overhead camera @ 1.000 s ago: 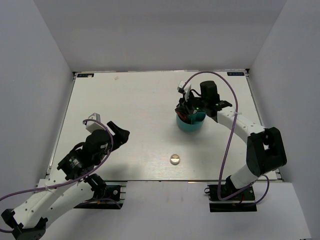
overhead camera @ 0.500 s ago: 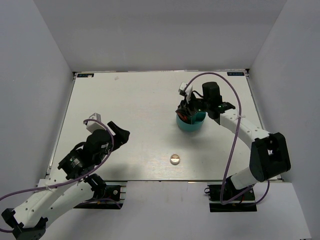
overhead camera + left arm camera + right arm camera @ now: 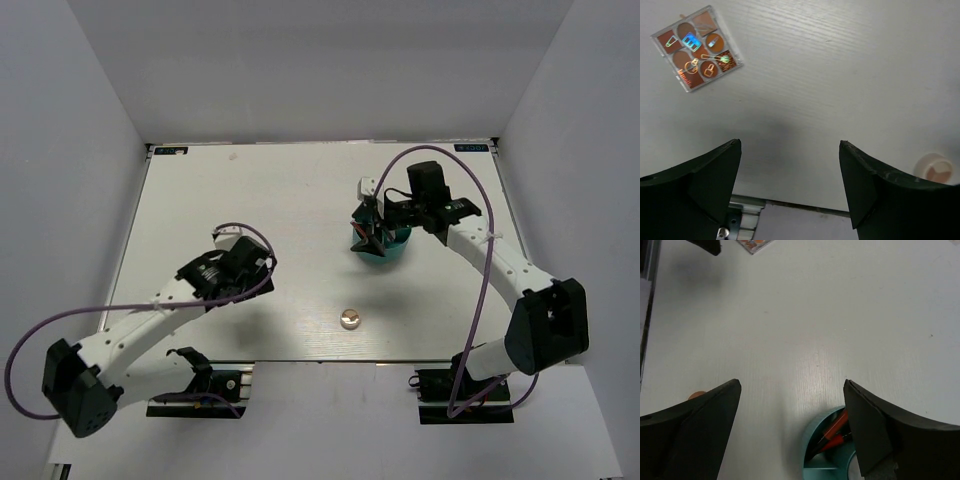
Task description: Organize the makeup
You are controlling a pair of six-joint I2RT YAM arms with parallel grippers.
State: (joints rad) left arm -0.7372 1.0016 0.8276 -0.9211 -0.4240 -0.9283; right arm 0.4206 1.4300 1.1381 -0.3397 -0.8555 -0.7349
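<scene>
Currently: square clear-cased palette (image 3: pixel 696 47), brown pans, holographic icons; left gripper (image 3: pixel 790 172), right gripper (image 3: pixel 790 407) spread, empty.

Left pincer (image 3: pixel 790 145) spread wide; right pincer (image 3: pixel 791 383) likewise.

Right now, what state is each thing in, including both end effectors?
Left end effector: open, empty.
Right end effector: open, empty, above the teal cup.
Teal cup: upright, holding the sticks.
Sticks: leaning inside the teal cup.
Palette: flat on the table, outside the teal cup.
Compact: on the table, outside the teal cup.
</scene>
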